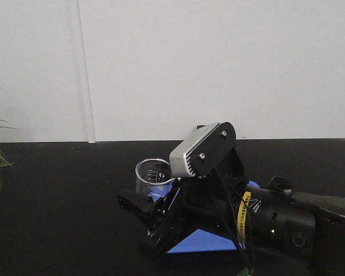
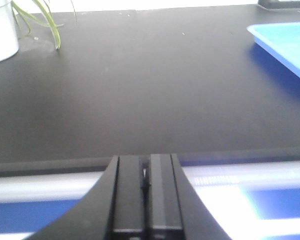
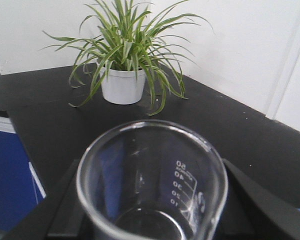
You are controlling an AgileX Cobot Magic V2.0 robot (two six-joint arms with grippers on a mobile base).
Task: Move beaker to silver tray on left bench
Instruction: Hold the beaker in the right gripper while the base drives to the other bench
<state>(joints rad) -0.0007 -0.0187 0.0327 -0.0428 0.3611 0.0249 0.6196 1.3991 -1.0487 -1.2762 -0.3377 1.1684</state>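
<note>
We see our right hand pinching the small clear beaker upright between its two black fingers, above the black worktop, with a potted plant beyond it. Our left hand has its fingers pressed together at the worktop's near edge, and a blue tray lies farther off.

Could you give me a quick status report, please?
Left tool shut, empty. Right tool shut on beaker. Silver tray not in view. Potted plant ahead.
</note>
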